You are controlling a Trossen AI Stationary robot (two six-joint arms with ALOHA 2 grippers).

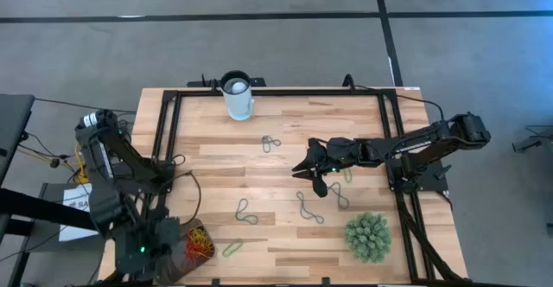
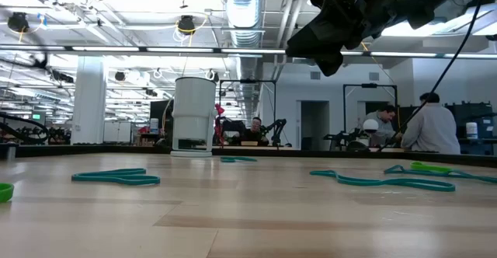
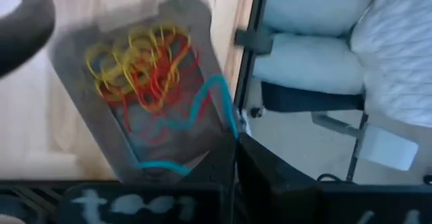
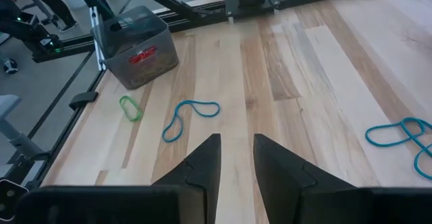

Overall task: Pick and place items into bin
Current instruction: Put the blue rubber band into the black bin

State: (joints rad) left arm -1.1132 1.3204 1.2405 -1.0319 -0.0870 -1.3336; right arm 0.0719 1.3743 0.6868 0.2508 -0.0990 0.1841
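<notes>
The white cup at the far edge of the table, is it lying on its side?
No. In the low view the white cup stands upright on the wooden table, and the high view looks straight down into its open top.

Left hand (image 1: 164, 235) hidden above bin (image 1: 194, 244)

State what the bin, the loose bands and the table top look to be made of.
Bin: likely translucent grey plastic, since the bands inside show through its wall. Bands: probably rubber or elastic cord, lying in limp thin loops. Table top: light wood planks, visible grain, matte finish.
</notes>
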